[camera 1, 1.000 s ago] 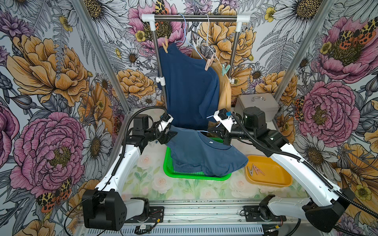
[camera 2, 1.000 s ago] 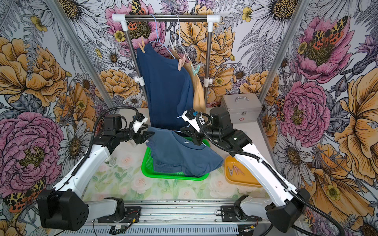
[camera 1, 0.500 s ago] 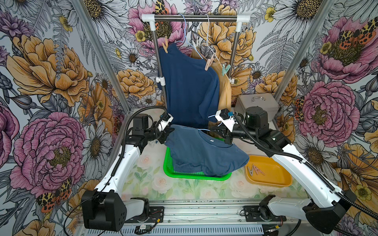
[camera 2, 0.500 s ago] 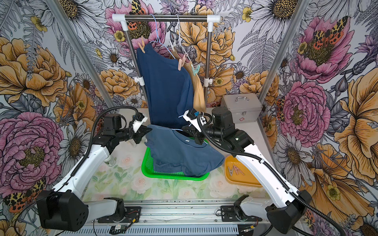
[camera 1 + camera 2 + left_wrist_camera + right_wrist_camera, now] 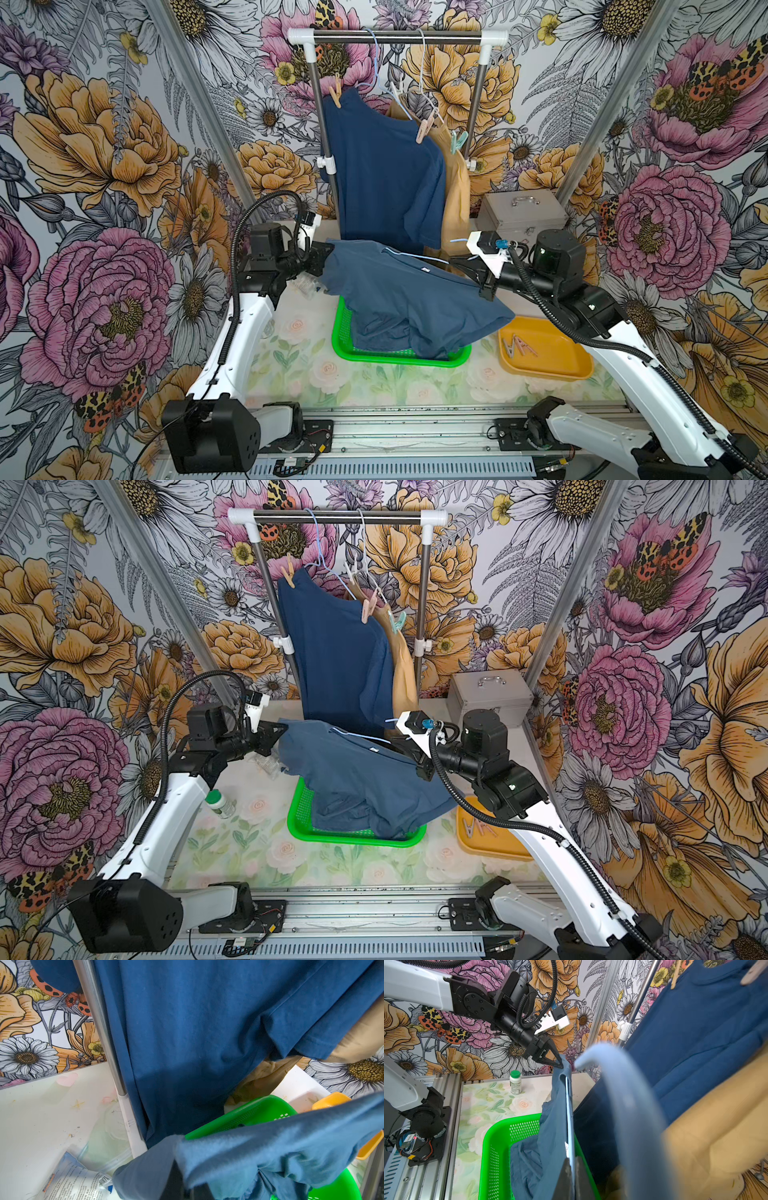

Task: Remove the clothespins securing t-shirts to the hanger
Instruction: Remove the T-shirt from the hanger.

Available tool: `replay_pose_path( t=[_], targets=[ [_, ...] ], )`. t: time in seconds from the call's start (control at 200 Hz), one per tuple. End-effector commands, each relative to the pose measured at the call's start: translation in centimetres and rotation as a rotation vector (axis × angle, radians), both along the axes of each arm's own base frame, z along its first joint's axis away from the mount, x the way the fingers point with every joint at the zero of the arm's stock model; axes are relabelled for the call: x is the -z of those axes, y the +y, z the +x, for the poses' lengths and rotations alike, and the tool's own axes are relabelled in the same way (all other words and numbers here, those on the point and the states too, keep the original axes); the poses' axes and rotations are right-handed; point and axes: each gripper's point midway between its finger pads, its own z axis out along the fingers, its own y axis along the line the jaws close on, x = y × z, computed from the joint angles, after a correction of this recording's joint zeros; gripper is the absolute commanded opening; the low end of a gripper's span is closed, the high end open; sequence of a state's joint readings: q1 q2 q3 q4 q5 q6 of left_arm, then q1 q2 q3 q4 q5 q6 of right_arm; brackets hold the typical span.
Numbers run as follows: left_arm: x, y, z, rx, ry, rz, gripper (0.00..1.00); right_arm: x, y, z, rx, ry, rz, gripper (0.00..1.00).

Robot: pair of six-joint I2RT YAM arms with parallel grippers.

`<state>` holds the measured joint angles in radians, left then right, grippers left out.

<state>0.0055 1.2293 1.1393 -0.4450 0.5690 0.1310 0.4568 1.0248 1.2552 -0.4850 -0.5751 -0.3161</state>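
Now my left gripper (image 5: 326, 257) is clenched on one shoulder of the loose navy t-shirt (image 5: 407, 299) over the green basket (image 5: 399, 358), my right gripper (image 5: 457, 262) pinches its pale-blue hanger (image 5: 415, 256), so next I'd pull them apart before tackling the racked clothespins (image 5: 423, 129).

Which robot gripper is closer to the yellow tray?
Right. The right gripper, holding the hanger, is raised near the yellow tray; the left gripper, pinching the blue t-shirt, is across the green basket.
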Motion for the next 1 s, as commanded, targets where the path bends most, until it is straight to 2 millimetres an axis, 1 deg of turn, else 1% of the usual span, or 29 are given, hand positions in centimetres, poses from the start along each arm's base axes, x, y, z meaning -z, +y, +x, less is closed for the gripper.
replay_pose_path(
  t=[0.0, 0.085, 0.17, 0.235, 0.35, 0.415, 0.52, 0.555, 0.6, 0.635, 0.655, 0.7, 0.745, 0.815, 0.83, 0.925, 0.985, 0.995],
  targets=[
    [-1.0, 4.1, 1.4, -0.192, -0.013, 0.006, 0.00, -1.8, -2.5, -0.5, 0.073, -0.082, 0.013, 0.00],
    [-1.0, 4.5, 1.4, -0.201, -0.011, 0.002, 0.00, -2.5, -3.5, -0.9, 0.094, -0.095, 0.030, 0.00],
    [-1.0, 4.3, 1.3, -0.191, -0.013, 0.001, 0.00, -2.9, -4.3, -1.0, 0.116, -0.104, 0.041, 0.00],
    [-1.3, 4.1, 1.2, -0.183, -0.021, 0.000, 0.00, -3.2, -4.4, -1.0, 0.120, -0.104, 0.048, 0.00],
    [-2.2, 3.0, 0.9, -0.148, -0.046, 0.003, 0.00, -3.6, -4.3, -0.8, 0.120, -0.097, 0.061, 0.00],
    [-3.2, 1.8, 0.5, -0.118, -0.077, 0.012, 0.00, -4.5, -3.8, -0.3, 0.110, -0.079, 0.114, 0.00],
    [-5.4, -1.4, -0.4, -0.041, -0.145, 0.041, 0.00, -6.5, -1.4, 0.8, 0.107, -0.102, 0.215, 0.00],
    [-6.1, -2.1, -0.6, -0.029, -0.162, 0.040, 0.00, -6.9, -0.4, 1.0, 0.099, -0.125, 0.227, 0.00],
    [-7.1, -2.7, -0.8, -0.026, -0.179, 0.031, 0.00, -8.1, 0.8, 1.7, 0.103, -0.145, 0.270, 0.00],
    [-7.8, -3.0, -0.9, -0.028, -0.191, 0.028, 0.00, -9.0, 1.6, 2.1, 0.095, -0.149, 0.320, 0.00],
    [-8.1, -3.2, -1.1, -0.026, -0.199, 0.028, 0.00, -9.9, 2.1, 2.3, 0.086, -0.162, 0.363, 0.00],
    [-8.8, -3.4, -1.5, -0.028, -0.210, 0.031, 0.00, -11.1, 2.8, 3.1, 0.102, -0.172, 0.446, 0.00],
    [-9.3, -3.4, -1.9, -0.030, -0.214, 0.033, 0.00, -12.0, 3.7, 3.4, 0.101, -0.186, 0.500, 0.00],
    [-10.1, -3.9, -2.7, -0.018, -0.221, 0.027, 0.00, -12.8, 5.1, 3.9, 0.106, -0.207, 0.551, 0.00],
    [-10.2, -4.0, -3.0, -0.012, -0.221, 0.027, 0.00, -12.9, 5.6, 3.9, 0.097, -0.214, 0.560, 0.00],
    [-10.4, -4.8, -4.1, 0.005, -0.232, 0.038, 0.00, -13.7, 7.5, 4.1, 0.059, -0.242, 0.635, 0.00],
    [-10.4, -5.2, -4.6, 0.013, -0.247, 0.062, 0.00, -14.3, 8.2, 4.5, 0.052, -0.243, 0.662, 0.00],
    [-10.5, -5.1, -4.6, 0.012, -0.251, 0.068, 0.00, -14.6, 8.2, 4.5, 0.050, -0.247, 0.670, 0.00]
  ],
)
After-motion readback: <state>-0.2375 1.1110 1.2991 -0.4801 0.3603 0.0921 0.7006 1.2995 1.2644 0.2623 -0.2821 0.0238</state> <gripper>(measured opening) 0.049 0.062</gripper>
